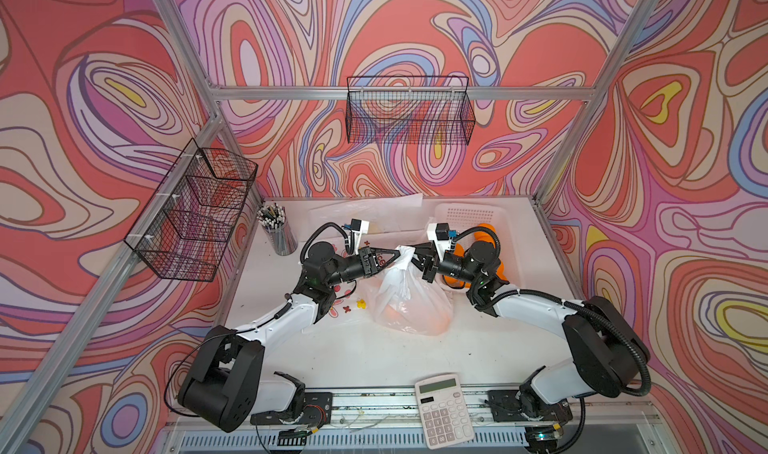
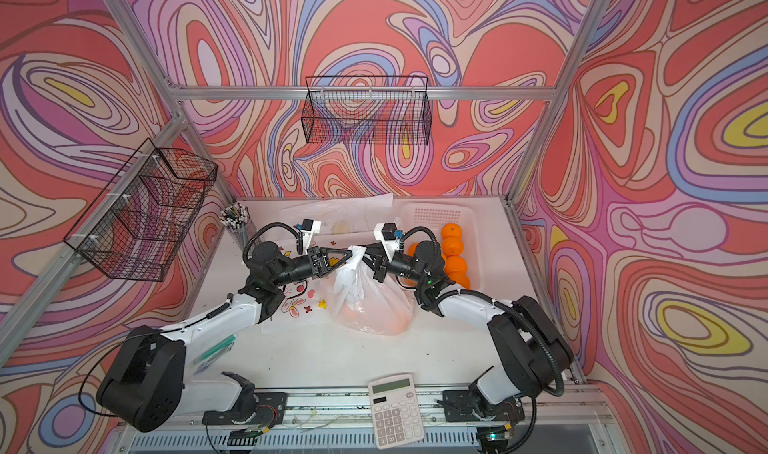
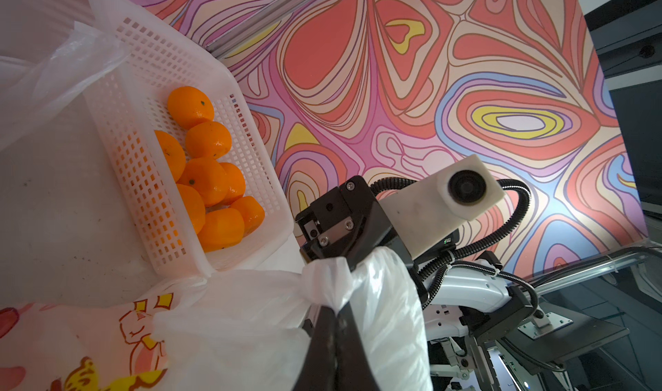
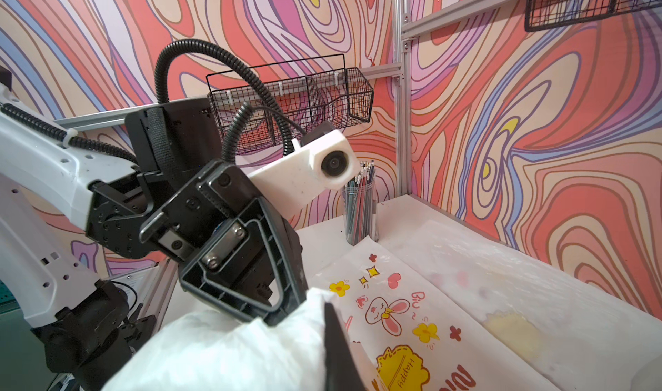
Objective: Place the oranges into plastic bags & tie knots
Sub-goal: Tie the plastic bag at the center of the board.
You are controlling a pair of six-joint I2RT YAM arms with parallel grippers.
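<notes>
A translucent white plastic bag [image 1: 409, 302] stands mid-table with oranges [image 1: 432, 321] glowing through its lower part. Its bunched handles [image 1: 402, 255] rise between my two grippers. My left gripper [image 1: 395, 255] is shut on one handle, with the film pinched between its closed fingers [image 3: 324, 339]. From the other side, my right gripper [image 1: 417, 257] is shut on the other white handle [image 4: 250, 346]. Several more oranges [image 2: 453, 246] lie in the white perforated basket [image 3: 150, 59] behind the right arm. No knots are in view.
Flat printed bags [image 2: 297, 302] lie under the left arm, and more plastic film [image 1: 370, 210] lies at the back. A pen cup [image 1: 279, 231] stands back left. A calculator [image 1: 442, 410] sits on the front rail. Black wire baskets [image 1: 409, 111] [image 1: 191, 210] hang on the walls.
</notes>
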